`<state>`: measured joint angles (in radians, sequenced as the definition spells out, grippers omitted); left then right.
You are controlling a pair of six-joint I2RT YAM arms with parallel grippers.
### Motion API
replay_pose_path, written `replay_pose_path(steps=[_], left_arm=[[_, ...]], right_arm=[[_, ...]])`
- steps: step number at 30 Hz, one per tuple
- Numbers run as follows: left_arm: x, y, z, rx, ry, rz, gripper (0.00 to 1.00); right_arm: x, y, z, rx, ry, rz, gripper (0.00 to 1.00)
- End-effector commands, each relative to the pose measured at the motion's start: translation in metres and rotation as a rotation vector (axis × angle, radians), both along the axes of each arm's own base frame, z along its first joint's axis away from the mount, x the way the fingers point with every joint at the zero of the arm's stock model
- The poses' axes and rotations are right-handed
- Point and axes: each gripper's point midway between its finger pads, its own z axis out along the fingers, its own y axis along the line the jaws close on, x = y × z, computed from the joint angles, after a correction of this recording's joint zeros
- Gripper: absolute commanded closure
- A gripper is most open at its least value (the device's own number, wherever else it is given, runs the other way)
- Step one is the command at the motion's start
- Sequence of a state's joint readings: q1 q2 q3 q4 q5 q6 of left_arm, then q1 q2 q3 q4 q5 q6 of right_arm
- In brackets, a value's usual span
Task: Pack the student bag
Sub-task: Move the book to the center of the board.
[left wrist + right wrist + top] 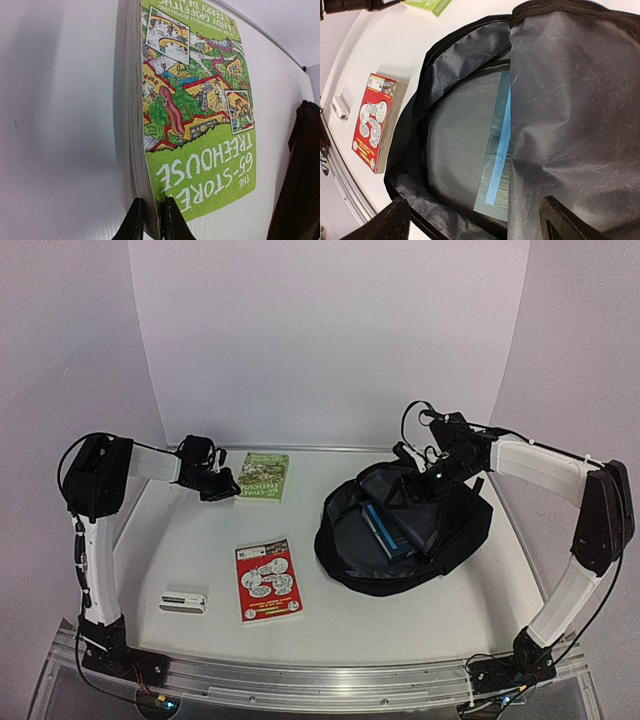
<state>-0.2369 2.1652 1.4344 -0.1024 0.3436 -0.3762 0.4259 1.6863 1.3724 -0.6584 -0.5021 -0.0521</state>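
1. At the back of the table (pixel 400 625), left of centre, the left gripper (pixel 215 483) had both fingers (pixel 134 220) closed on a corner of the green book (pixel 265 476), one on the cover and one on the other side of the page block.
2. The student bag (pixel 400 535) lay unzipped on the right half of the table, grey lining showing and a blue book (pixel 495 165) flat inside. The right gripper (pixel 474 202) hung over its mouth with jaws spread wide, holding nothing. Whether a finger touched the flap could not be told.
3. The step in hand looked like carrying the green book across to the bag. With only a corner in the pinch, the book would probably sag or swing, so a slow, level lift seemed wise.
4. The red book (pixel 268 580) and the small white object (pixel 183 599) lay nearer the front, well apart from a straight path.
5. Sliding the book in edge-first on top of the blue one seemed best. The soft flap might fold inward, so the right arm ought to prop the mouth open and stay clear of the incoming book.
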Motion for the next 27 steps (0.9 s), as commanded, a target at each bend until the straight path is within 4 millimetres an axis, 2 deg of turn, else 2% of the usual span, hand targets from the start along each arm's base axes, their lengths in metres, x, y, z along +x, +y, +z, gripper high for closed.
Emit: replay_pose_path(steps=[1,4,7,10,14,15,18,19,23,27], left_arm=[[-0.062,-0.014,-0.017,0.038,0.11,-0.075,1.0],[-0.092,0.001,-0.031,0.161,0.189,-0.059,1.0],[-0.106,0.023,-0.027,0.232,0.197,0.019,1.0],[-0.097,0.046,-0.006,0.296,0.144,0.101,1.0],[-0.077,0.086,0.02,0.337,0.127,0.164,0.99],[-0.074,0.095,0.026,0.319,0.132,0.175,0.94],[-0.061,0.093,0.051,0.268,0.074,0.177,0.51],[-0.056,0.088,0.06,0.241,0.045,0.168,0.42],[-0.022,0.065,0.081,0.147,-0.023,0.124,0.29],[0.021,0.047,0.076,0.08,-0.013,0.102,0.21]], right_arm=[[0.002,0.008,0.035,0.055,-0.071,0.032,0.1],[0.006,0.011,0.042,0.061,-0.091,0.042,0.09],[0.008,0.015,0.042,0.067,-0.093,0.051,0.08],[0.01,0.023,0.041,0.074,-0.084,0.064,0.08],[0.009,0.033,0.042,0.067,-0.096,0.086,0.08],[0.009,0.036,0.044,0.066,-0.104,0.093,0.07],[0.008,0.04,0.045,0.064,-0.111,0.102,0.06],[0.008,0.041,0.045,0.063,-0.11,0.103,0.06],[0.007,0.044,0.042,0.065,-0.101,0.103,0.06],[0.006,0.044,0.043,0.068,-0.1,0.101,0.06]])
